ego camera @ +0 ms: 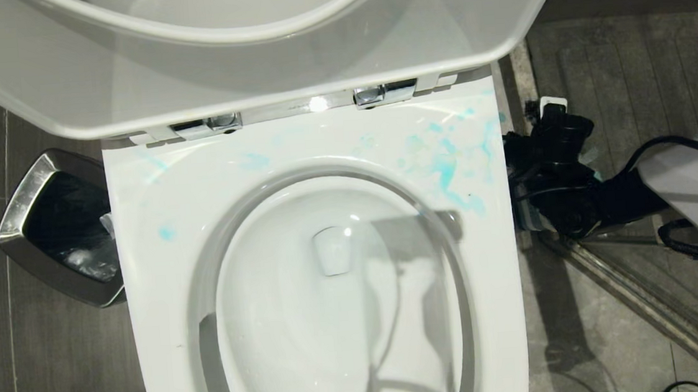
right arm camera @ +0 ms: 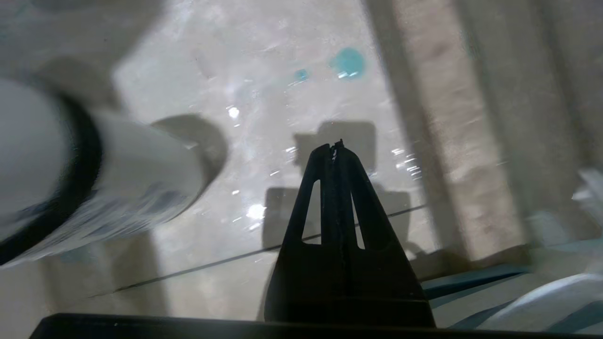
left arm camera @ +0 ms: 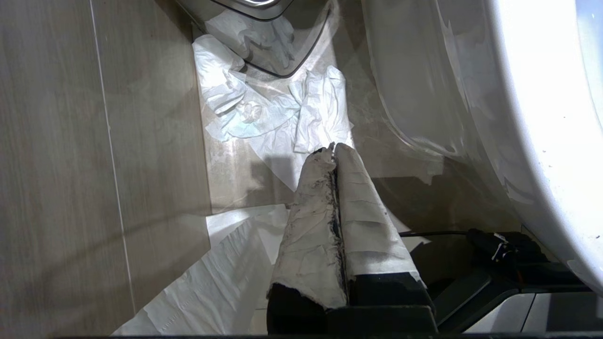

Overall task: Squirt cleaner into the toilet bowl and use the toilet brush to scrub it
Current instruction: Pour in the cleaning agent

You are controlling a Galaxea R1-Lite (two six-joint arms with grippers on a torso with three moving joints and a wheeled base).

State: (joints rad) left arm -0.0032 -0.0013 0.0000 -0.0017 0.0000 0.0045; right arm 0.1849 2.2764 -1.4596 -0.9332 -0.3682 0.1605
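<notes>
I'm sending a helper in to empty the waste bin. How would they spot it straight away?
Start from the white toilet bowl that fills the middle of the head view. On the grey tiled floor to its left, close against the bowl, stands the waste bin. It alone is shiny steel, with a square rim and a black liner.

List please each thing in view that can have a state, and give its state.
toilet lid: raised
toilet seat: raised, the rim below it smeared with teal-blue cleaner
toilet bowl: uncovered, no brush in it
waste bin: open, black liner inside
left gripper: shut, holds nothing, low beside the toilet
right gripper: shut, holds nothing, over the floor
paper on floor: crumpled
</notes>
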